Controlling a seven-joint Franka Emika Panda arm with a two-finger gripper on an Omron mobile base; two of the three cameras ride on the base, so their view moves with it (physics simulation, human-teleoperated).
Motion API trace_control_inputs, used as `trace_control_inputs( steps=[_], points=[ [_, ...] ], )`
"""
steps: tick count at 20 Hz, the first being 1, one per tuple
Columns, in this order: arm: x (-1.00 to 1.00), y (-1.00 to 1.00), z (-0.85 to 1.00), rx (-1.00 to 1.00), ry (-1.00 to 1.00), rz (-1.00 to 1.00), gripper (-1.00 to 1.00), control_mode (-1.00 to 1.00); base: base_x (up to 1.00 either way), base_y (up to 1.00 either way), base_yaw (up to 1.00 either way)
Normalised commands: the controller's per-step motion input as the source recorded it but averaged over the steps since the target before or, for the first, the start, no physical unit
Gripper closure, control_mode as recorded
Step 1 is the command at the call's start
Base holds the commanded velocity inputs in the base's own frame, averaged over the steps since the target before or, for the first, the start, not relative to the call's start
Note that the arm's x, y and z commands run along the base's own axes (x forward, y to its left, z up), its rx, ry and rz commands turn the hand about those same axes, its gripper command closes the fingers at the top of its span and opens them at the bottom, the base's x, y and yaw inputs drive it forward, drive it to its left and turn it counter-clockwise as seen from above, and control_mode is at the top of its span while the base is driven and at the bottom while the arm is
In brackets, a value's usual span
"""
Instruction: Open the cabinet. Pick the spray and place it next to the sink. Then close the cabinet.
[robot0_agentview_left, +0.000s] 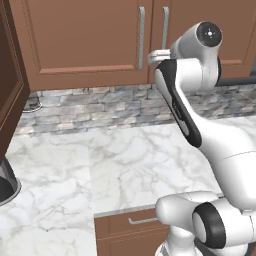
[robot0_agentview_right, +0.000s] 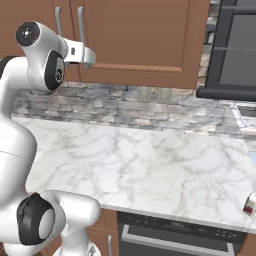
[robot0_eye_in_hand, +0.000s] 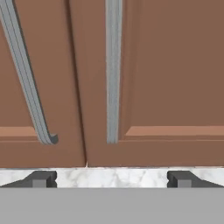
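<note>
Reaching toward closed doors, the pincer (robot0_eye_in_hand: 111, 179) is seen in the hand view with its two tips spread wide apart and nothing between them. Just past the tips a strip of the marble bench (robot0_eye_in_hand: 113, 177) is visible, and beyond it the cabinet (robot0_eye_in_hand: 170, 65) with both doors shut. The right door's handle (robot0_eye_in_hand: 113, 74) stands almost centred between the tips, while the left door's handle (robot0_eye_in_hand: 26, 74) lies off to one side and appears slanted in this view.

The spray cannot be seen; it is judged to be behind the closed doors. The sink is not made out with certainty either.

Several failures can be expected from here. If the pincer is advanced slightly off line, one tip could be driven against the door panel instead of passing round the bar, and the handle would be missed or only clipped. Because the two handles stand near each other on either side of the seam, the wrong bar could be taken and the wrong door opened. If the grip is closed too near the bar's lower end, it could slip off as the door is swung. A pull made straight back instead of along the hinge arc could strain the grip.

In the base views the arm (robot0_agentview_left: 185, 110) is held high before the cabinet, above the bare bench.
</note>
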Motion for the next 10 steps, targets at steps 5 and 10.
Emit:
trace_control_inputs(
  steps=[5,10],
  points=[
    [0.13,-0.01,0.0,0.0,0.0,0.04,-1.0,-1.0,0.0,0.0,0.0],
    [0.27,-0.03,0.0,0.0,0.0,0.03,-1.0,-1.0,0.0,0.0,0.0]
  ],
)
